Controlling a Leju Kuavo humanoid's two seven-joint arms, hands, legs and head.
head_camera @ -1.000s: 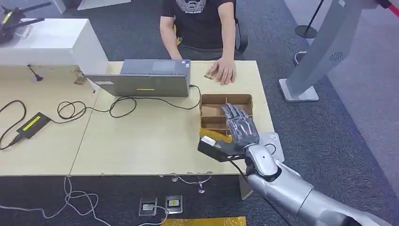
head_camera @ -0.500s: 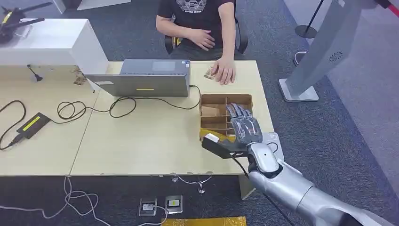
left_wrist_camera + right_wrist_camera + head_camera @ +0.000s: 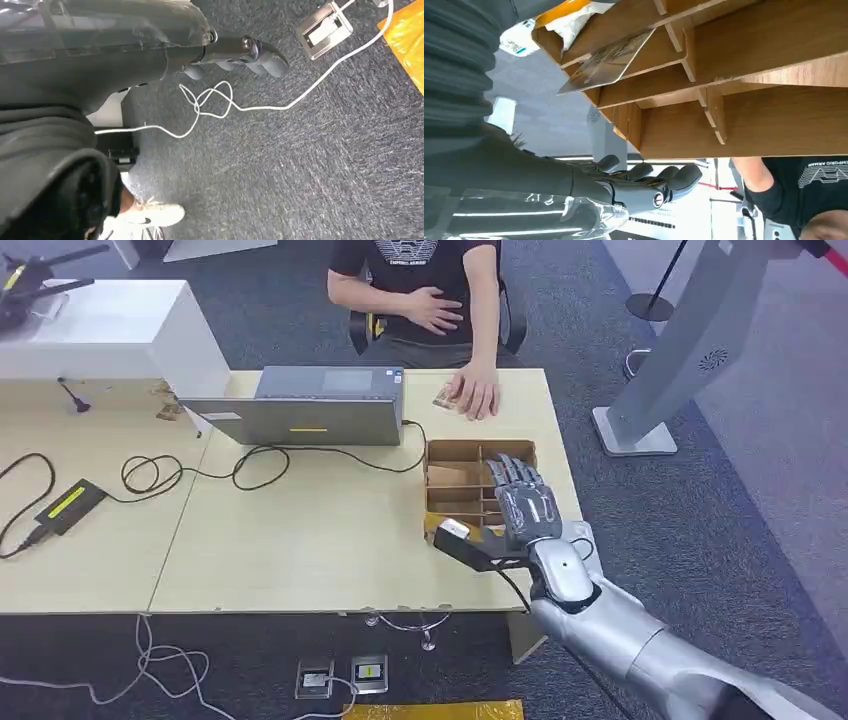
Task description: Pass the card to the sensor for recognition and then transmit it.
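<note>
My right hand (image 3: 524, 506) hovers flat over the right side of the divided brown box (image 3: 452, 453), fingers spread and holding nothing; its wrist camera sticks out to the left near the box's near edge. In the right wrist view a brownish card (image 3: 608, 62) leans tilted inside one compartment of the box (image 3: 744, 120), apart from my fingers (image 3: 651, 180). A white flat sensor pad (image 3: 583, 537) lies on the table just right of my wrist. A person's hand (image 3: 479, 395) rests on another small card (image 3: 443, 398). My left hand (image 3: 239, 52) hangs above the carpet, holding nothing.
An open grey laptop (image 3: 312, 406) with a black cable sits behind the box. A power adapter (image 3: 68, 503) and cables lie at the left. A white box (image 3: 110, 328) stands at the far left. The person sits across the table. A grey stand (image 3: 670, 360) rises at the right.
My right hand has moved away from me and a little right, further over the box. The person's other hand has come up to rest against the belly.
</note>
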